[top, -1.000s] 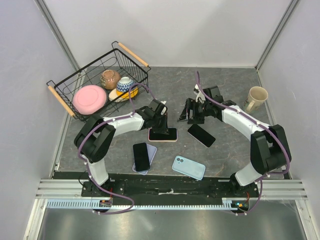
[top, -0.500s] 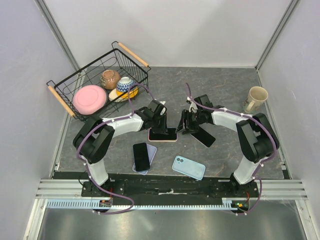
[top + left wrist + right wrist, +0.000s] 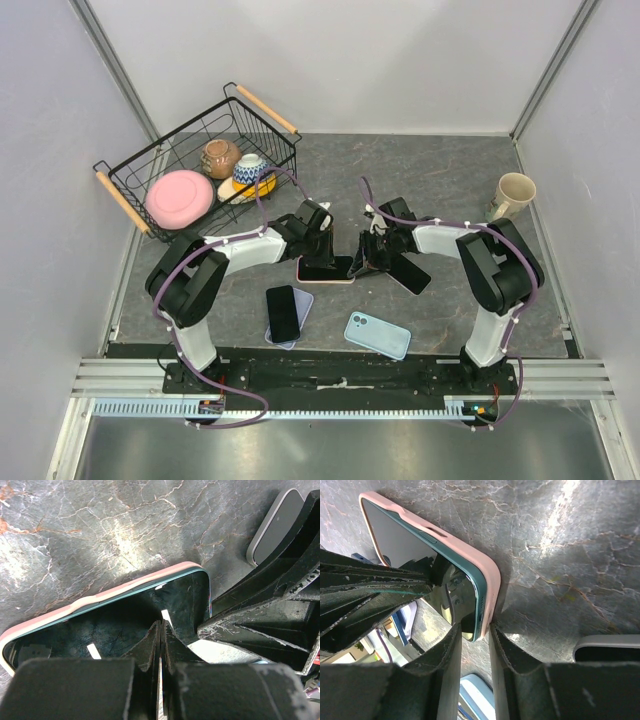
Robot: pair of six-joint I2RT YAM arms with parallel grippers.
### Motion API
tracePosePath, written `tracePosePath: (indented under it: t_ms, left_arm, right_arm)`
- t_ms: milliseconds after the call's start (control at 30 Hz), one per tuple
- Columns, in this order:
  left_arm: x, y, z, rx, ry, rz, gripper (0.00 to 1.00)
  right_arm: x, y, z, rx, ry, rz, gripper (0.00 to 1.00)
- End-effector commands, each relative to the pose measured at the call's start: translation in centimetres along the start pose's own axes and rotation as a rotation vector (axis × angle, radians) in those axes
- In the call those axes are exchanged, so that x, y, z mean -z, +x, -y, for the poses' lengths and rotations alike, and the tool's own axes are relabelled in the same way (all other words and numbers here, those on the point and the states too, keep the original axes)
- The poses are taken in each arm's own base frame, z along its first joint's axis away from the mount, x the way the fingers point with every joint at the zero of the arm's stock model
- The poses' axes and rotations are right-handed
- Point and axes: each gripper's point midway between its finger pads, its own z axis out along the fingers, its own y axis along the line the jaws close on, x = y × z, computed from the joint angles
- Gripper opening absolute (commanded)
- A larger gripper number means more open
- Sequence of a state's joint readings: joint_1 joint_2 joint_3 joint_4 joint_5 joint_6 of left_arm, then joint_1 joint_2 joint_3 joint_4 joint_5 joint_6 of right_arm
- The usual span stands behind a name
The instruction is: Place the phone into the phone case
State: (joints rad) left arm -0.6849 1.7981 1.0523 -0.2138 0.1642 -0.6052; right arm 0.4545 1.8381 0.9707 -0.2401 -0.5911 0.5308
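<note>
A dark phone (image 3: 325, 266) lies face up in a pink phone case (image 3: 326, 281) at the table's middle. My left gripper (image 3: 320, 246) is shut, its tips (image 3: 161, 626) pressing down on the phone's screen (image 3: 100, 630); the pink case rim (image 3: 110, 594) shows along the far edge. My right gripper (image 3: 362, 262) is at the phone's right end. In the right wrist view its jaws (image 3: 476, 632) pinch a corner, one finger on the glass (image 3: 400, 540), the other against the pink case (image 3: 475, 555). The teal phone edge stands slightly proud of the case there.
A second black phone (image 3: 405, 271) lies just right of the right gripper. A phone on a lavender case (image 3: 284, 313) and a light blue case (image 3: 377, 335) lie nearer the bases. A wire basket (image 3: 135, 195) of dishes stands back left, a mug (image 3: 512, 197) back right.
My right gripper has swung left from beside the black phone to the cased phone's right end, and its jaws have narrowed onto the corner. The left gripper has stayed put, shut.
</note>
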Motion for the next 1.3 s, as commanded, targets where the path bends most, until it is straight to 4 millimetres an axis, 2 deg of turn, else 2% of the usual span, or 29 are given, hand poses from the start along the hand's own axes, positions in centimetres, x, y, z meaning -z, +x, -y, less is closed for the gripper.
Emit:
tracePosePath:
  t_ms: [0,133,400,867,967,1067,1200,1267]
  left_arm:
    - [-0.5,5.1,-6.6,-0.017,-0.243,-0.144,0.02]
    - [-0.5,5.2,-6.5,-0.019,-0.242,-0.147,0.02]
    - [-0.2,4.7,-6.3,-0.028,-0.241,-0.133,0.02]
    - [0.6,3.6,-5.6,-0.041,-0.238,-0.100,0.02]
    - [0.8,3.6,-5.6,-0.041,-0.242,-0.101,0.02]
    - [1.1,3.4,-5.5,-0.043,-0.241,-0.091,0.02]
    - [1.3,3.3,-5.5,-0.045,-0.241,-0.085,0.02]
    - [1.4,3.2,-5.4,-0.044,-0.239,-0.083,0.02]
  right_arm:
    - [-1.7,2.2,3.3,-0.019,0.119,-0.060,0.31]
    - [-1.9,2.4,3.9,-0.007,0.157,-0.069,0.27]
    - [-2.1,3.1,6.5,0.023,0.304,-0.095,0.21]
    - [-0.6,2.1,7.5,0.291,0.671,-0.039,0.19]
    - [-0.5,1.8,6.6,0.312,0.664,-0.021,0.20]
    - [-0.2,0.9,4.7,0.313,0.607,0.020,0.22]
    - [0.8,-1.2,0.8,0.328,0.504,0.102,0.25]
    - [1.5,-1.8,-1.9,0.328,0.405,0.133,0.28]
